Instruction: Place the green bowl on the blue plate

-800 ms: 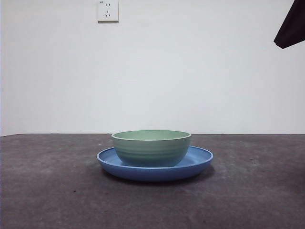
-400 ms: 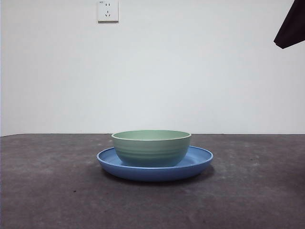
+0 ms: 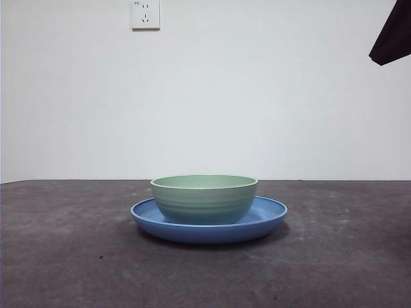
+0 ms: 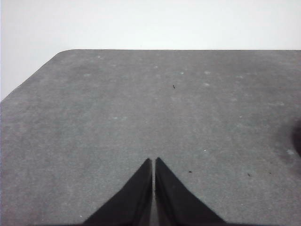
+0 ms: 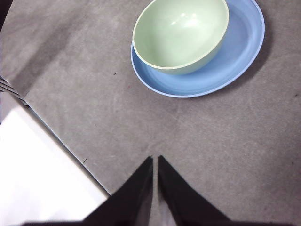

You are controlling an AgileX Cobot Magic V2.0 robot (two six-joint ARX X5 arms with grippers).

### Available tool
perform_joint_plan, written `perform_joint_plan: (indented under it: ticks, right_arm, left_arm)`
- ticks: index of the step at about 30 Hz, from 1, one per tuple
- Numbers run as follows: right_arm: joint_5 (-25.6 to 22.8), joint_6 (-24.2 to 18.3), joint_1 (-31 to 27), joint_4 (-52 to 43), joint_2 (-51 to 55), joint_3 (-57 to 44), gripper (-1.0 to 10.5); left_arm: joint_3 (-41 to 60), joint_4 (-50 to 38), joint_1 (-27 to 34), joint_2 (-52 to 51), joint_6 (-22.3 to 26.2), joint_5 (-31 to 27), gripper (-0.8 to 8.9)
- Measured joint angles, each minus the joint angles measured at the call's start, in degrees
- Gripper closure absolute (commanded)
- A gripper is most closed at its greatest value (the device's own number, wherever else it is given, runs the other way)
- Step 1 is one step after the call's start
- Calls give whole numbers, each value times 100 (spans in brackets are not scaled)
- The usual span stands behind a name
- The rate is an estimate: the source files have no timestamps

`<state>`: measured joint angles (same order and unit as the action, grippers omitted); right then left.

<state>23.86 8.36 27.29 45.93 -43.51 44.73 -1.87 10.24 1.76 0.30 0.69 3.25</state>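
Overhead, green bowl off-centre on blue plate

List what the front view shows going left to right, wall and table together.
Wall socket → plate's left rim → bowl, sitting on the plate → plate's right rim → dark arm tip at the top right corner.

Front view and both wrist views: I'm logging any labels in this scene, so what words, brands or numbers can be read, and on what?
Wall socket: a tiny dark mark at its upper left corner, too small to read.
Green bowl: no text visible.
Blue plate: no text visible.
Table: no text visible.
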Motion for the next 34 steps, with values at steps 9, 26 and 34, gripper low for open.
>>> perform_joint_plan:
  ticks: [9,26,34]
  right_arm:
    - [0,0,0,0,0,0,934]
    - [-525,-393,-1497,-1794,1379,-544,934]
    - [-1349,-474,-2459,-3379,2798,-2127,934]
  left_arm:
    - [0,0,0,0,0,0,803]
    - [0,0,0,0,-13,0,803]
    - [0,0,0,0,-15,0,803]
